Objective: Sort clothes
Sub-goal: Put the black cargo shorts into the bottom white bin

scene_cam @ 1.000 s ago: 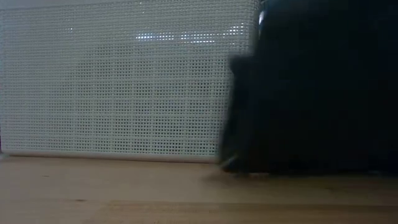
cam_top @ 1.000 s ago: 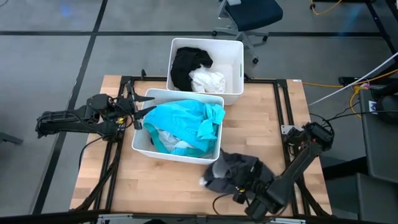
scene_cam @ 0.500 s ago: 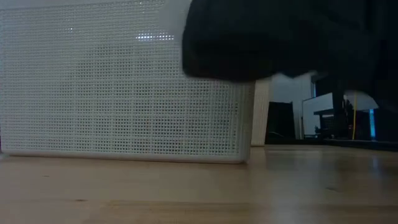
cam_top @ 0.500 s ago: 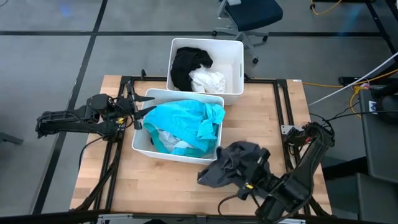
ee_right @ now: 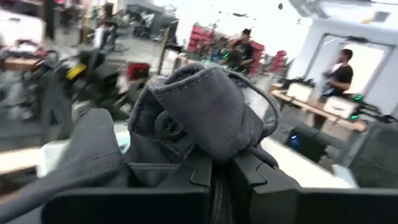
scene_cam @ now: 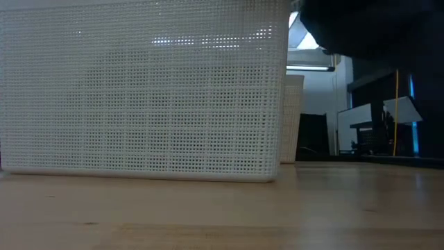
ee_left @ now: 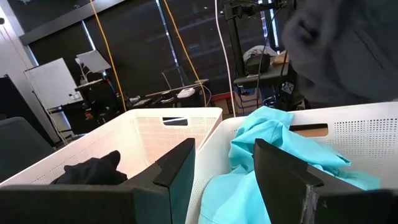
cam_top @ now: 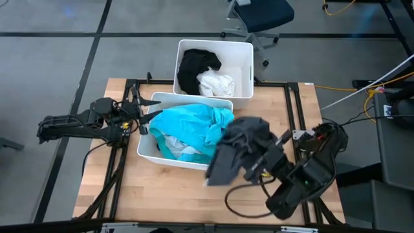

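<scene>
My right gripper is shut on a dark grey garment held above the table beside the near white bin, which holds teal and white clothes. The far white bin holds black and white clothes. My left gripper is open and empty at the near bin's left rim; its wrist view shows the teal cloth ahead. My right gripper pinches a bunched fold of the dark grey garment between its two fingers; several layers are gathered there, beside a button. The garment is lifted clear of the table and hangs slack below and to the left of the fingers.
The wooden table has free surface at the front and right. Black frame rails run along its sides. The low view shows the near bin's mesh wall. People stand in the room behind.
My right gripper has risen from the table's near right part and gone toward the far edge and the near bin, carrying the dark grey garment. The garment, lying on the table a second ago, is now lifted clear and hangs beside the bin's right rim.
</scene>
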Tool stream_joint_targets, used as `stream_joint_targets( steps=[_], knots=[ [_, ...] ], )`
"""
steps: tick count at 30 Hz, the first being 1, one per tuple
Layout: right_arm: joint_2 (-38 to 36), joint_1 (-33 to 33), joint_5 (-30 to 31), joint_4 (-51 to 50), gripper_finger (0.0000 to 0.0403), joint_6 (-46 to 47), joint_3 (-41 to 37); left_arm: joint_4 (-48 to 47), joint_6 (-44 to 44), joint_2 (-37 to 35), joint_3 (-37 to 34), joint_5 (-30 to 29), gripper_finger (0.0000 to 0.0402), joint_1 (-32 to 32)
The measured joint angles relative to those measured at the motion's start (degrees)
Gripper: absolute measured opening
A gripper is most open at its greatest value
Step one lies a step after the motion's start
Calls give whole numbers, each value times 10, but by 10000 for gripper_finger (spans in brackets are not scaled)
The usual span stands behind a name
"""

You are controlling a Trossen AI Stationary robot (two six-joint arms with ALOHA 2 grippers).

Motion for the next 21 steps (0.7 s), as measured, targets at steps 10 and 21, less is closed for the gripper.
stream_joint_targets(
  steps=[10,21],
  knots=[
    [-14,-86,16,137,17,-224,39,1,0,0,0,0,150,0],
    [-18,-173,-158,479,17,-593,38,1,1,0,0,0,150,0]
  ],
)
